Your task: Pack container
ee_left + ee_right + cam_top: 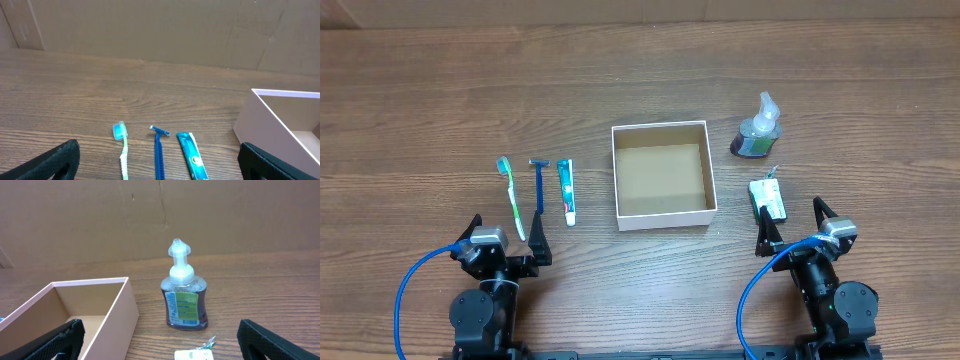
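Note:
The container (pixel 616 180) is a shallow square box with white walls and a brown inside, empty, at the table's middle; it also shows in the left wrist view (pixel 260 117) and the right wrist view (pixel 120 311). Left of it lie a green toothbrush (pixel 511 196), a blue razor (pixel 539 186) and a small toothpaste tube (pixel 566 190). Right of it stand a soap pump bottle (pixel 758 130) and a small white packet (pixel 769 198). My left gripper (pixel 507 238) is open and empty just below the toothbrush. My right gripper (pixel 790 226) is open and empty above the table near the packet's near end.
A cardboard wall (pixel 150 30) stands behind the table's far edge. In the wrist views the toothbrush (pixel 121 150), razor (pixel 159 152), tube (pixel 191 155), bottle (pixel 184 292) and packet (pixel 194 355) lie ahead of the fingers.

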`<state>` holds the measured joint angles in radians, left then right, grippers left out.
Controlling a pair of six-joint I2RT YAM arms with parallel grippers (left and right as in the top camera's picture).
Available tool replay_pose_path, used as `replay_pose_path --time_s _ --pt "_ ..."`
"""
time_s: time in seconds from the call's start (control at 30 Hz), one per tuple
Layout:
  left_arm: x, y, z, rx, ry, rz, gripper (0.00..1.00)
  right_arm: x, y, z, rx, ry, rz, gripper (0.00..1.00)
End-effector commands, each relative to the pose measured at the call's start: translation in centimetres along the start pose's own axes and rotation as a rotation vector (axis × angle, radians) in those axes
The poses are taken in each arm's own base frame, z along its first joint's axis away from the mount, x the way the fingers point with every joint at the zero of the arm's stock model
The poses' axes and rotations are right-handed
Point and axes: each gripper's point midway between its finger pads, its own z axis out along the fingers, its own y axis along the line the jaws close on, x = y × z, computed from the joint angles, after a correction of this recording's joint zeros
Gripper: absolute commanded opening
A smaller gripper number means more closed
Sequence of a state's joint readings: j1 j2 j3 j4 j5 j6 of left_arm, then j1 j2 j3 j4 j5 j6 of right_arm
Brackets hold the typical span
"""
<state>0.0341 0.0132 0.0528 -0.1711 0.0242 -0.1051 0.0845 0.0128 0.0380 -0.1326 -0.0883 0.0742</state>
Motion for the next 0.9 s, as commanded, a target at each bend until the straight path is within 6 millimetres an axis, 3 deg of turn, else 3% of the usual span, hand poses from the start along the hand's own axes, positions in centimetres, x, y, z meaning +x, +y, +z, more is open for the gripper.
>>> replay_pose_path --time_s 0.0,0.57,0.6,0.7,0.77,0.87 --pt "0.1 0.0 0.0 -0.001 -0.005 -0.018 1.00 -0.1 -0.2 0.0 0.010 -0.011 -0.004 1.00" --pt "0.0 0.0 0.0 -0.001 -0.006 -0.018 1.00 -0.1 -0.2 0.0 0.009 -0.012 0.003 1.00" --pt "0.0 0.0 0.0 -0.001 -0.006 -0.018 1.00 -0.1 0.1 0.0 -0.011 -0.009 0.011 1.00" --pt "0.1 0.0 0.0 -0.001 -0.005 -0.018 1.00 0.2 4.0 -0.5 -0.236 0.012 0.013 1.00" --pt "0.0 0.0 0.0 -0.001 -0.006 -0.018 1.00 0.5 6.3 -1.2 -0.374 0.054 0.129 1.00" --pt "0.0 0.0 0.0 -0.001 -0.006 -0.018 1.00 0.5 7.0 -1.6 -0.417 0.086 0.254 1.00"
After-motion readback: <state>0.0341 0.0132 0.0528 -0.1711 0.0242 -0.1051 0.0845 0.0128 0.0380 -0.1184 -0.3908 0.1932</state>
